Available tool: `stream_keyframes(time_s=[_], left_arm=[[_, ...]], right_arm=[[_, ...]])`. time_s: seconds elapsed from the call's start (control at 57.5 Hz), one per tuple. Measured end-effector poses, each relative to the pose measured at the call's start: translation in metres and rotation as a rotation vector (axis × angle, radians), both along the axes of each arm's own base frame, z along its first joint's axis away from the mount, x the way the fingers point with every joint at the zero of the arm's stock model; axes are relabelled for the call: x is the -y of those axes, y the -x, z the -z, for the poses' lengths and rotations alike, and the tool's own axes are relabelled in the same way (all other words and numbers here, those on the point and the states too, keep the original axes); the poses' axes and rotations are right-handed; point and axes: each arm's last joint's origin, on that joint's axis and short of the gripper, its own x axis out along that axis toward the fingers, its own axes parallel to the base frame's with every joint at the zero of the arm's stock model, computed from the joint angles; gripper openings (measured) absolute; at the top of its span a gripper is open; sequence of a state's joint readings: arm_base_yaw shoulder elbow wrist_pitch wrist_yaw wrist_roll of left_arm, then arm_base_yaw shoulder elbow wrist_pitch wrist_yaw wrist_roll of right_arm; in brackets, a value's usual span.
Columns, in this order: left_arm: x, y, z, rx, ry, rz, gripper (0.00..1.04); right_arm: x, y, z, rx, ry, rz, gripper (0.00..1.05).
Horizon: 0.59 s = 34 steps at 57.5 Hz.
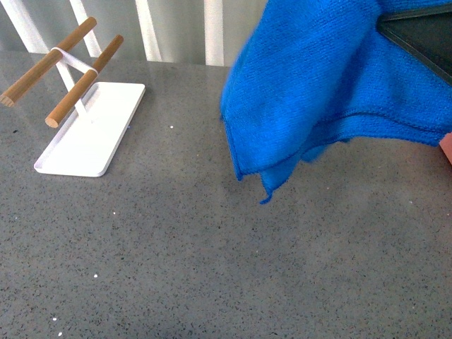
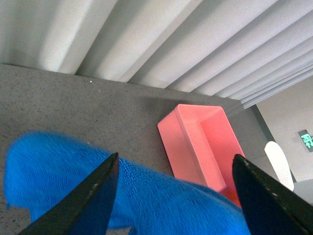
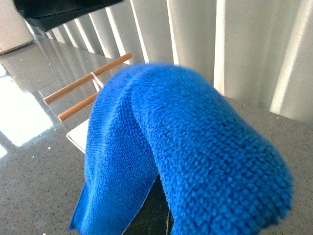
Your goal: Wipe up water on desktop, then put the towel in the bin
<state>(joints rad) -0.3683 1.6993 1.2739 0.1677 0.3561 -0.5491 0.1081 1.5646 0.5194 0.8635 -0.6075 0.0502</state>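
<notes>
The blue towel (image 1: 332, 85) hangs in the air above the dark-grey desktop (image 1: 212, 261) at the right, its lower corner dangling free. In the right wrist view the towel (image 3: 195, 147) drapes over my right gripper (image 3: 155, 215), which is shut on it and almost wholly hidden. Only a corner of the salmon-pink bin (image 1: 447, 150) shows at the front view's right edge. In the left wrist view the whole bin (image 2: 205, 147) stands on the desktop (image 2: 73, 103) beyond the towel (image 2: 146, 205). My left gripper (image 2: 173, 198) is open and empty, above the towel.
A white flat-based rack (image 1: 92, 127) with two wooden bars stands at the back left and also shows in the right wrist view (image 3: 83, 93). A ribbed white wall (image 1: 176, 28) runs behind the desktop. A dark flat shape (image 1: 424, 35) sits above the towel.
</notes>
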Motion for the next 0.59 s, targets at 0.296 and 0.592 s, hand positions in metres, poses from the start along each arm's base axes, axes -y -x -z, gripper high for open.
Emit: stream_keyframes(time_s=[0.296, 0.592], left_arm=[[-0.109, 0.033, 0.001, 0.068, -0.056, -0.141, 0.98], [-0.154, 0.100, 0.055, 0.073, -0.238, -0.187, 0.96]], right_arm=[[0.025, -0.004, 0.010, -0.093, -0.013, 0.122, 0.03], [0.022, -0.007, 0.022, -0.134, -0.020, 0.115, 0.03]])
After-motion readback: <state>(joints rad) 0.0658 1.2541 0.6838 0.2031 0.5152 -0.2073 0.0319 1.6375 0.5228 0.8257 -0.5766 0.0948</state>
